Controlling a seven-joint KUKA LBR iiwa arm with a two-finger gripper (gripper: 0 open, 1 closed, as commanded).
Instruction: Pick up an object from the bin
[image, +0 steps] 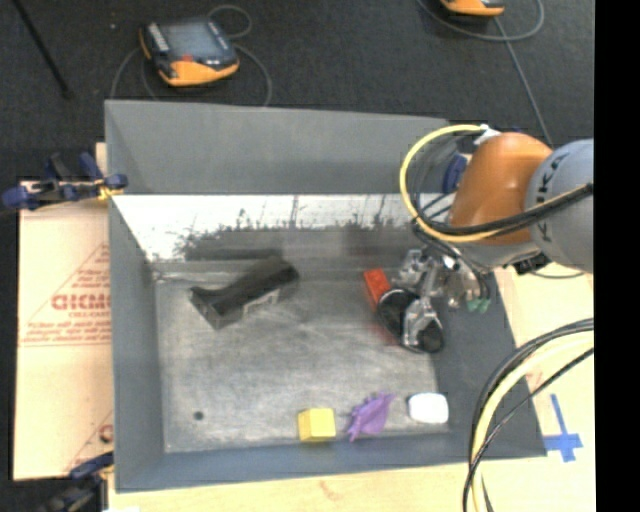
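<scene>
My gripper (418, 318) hangs low at the right side of the bin, right over a small red and black thing (381, 292). The red end of that thing pokes out to the gripper's left, and its black rounded part lies partly hidden under the gripper. Below the gripper, near the front wall, a white rounded piece (428, 408) rests on the floor. A purple crumpled thing (370, 415) lies just to the left of the white piece.
A dark angular block (243, 288) lies at the left centre of the bin. A yellow cube (317, 424) sits at the front wall beside the purple thing. The bin's right wall stands close behind the gripper. The arm with its orange cover and yellow cable comes in from the right.
</scene>
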